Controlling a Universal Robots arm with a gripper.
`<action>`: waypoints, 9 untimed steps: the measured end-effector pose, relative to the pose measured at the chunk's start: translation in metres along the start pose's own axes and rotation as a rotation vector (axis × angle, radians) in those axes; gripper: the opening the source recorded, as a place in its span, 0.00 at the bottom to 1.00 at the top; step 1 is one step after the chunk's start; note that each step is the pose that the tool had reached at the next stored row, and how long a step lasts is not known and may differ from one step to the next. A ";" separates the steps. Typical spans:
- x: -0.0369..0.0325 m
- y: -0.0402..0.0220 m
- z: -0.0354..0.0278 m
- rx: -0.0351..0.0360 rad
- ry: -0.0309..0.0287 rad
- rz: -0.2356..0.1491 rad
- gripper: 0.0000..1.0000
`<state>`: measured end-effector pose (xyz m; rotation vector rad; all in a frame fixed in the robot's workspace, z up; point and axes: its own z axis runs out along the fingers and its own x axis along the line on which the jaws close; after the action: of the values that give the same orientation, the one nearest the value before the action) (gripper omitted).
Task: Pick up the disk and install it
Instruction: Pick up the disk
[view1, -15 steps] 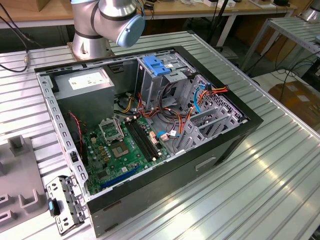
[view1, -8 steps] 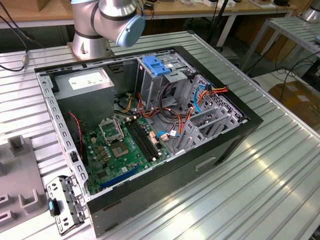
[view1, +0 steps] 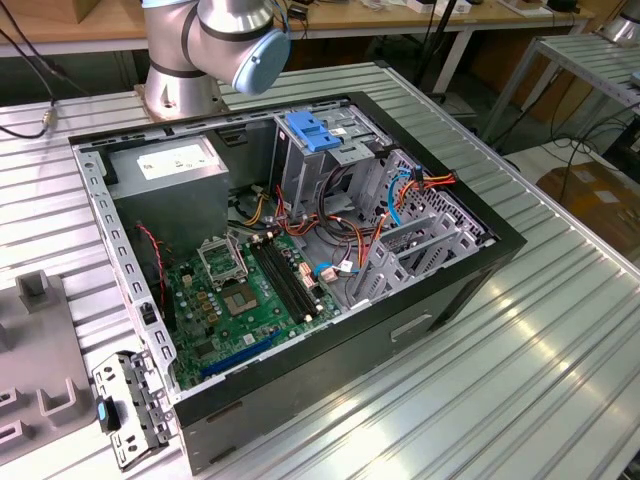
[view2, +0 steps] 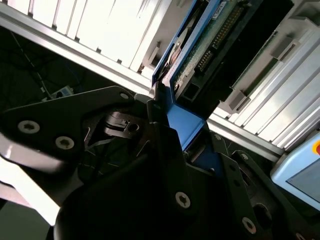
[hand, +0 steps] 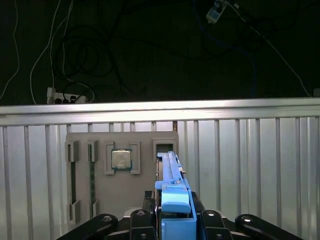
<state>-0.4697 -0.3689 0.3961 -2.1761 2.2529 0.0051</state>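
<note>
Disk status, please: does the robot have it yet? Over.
End effector shut on disk. Disk edge-on at grey holder. No obstruction seen around it.

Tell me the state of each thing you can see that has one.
computer case: open, side panel off.
disk: standing on edge, clamped by its blue bracket.
gripper: shut on the disk.
processor: seated in the grey holder's pocket.

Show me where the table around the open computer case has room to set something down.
Bare ribbed table lies between the computer case and the table's edge on the exterior view's right. Crowded: the grey fixture plate and metal bracket on the exterior view's left, the robot base beyond the case.
</note>
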 end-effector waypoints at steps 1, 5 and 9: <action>0.0000 0.0000 -0.0012 0.0000 0.0000 0.000 0.37; 0.0000 0.0000 -0.0056 -0.0001 0.0001 0.000 0.37; -0.0002 0.0000 -0.0133 -0.0002 0.0001 0.000 0.37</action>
<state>-0.4698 -0.3689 0.4094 -2.1761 2.2531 0.0052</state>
